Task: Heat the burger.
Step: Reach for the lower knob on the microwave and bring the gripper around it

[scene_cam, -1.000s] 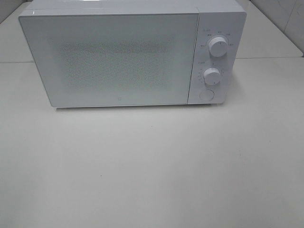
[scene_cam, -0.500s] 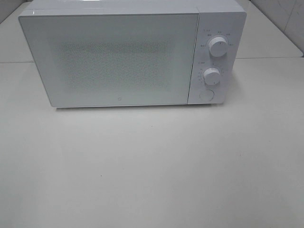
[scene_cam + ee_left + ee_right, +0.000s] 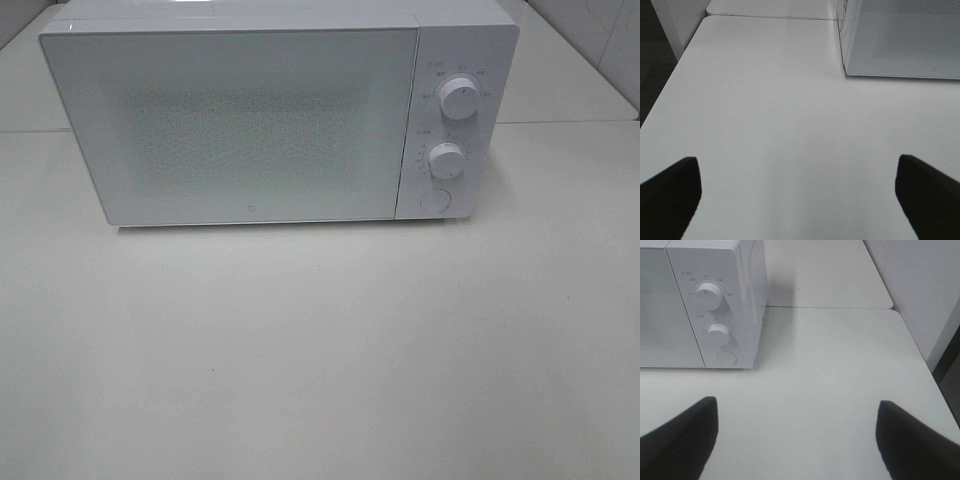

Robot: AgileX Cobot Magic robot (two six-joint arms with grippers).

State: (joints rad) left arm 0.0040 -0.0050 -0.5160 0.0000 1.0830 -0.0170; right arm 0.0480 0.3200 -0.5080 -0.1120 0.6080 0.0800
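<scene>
Burger isn't showing; left gripper (image 3: pixel 796 167) and right gripper (image 3: pixel 797 409) are hanging wide open, empty, over matte white worktop (image 3: pixel 320 350) by boxy microwave (image 3: pixel 250 120).

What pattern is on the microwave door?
Fine dotted mesh on the white microwave door, clearest in exterior high.
</scene>
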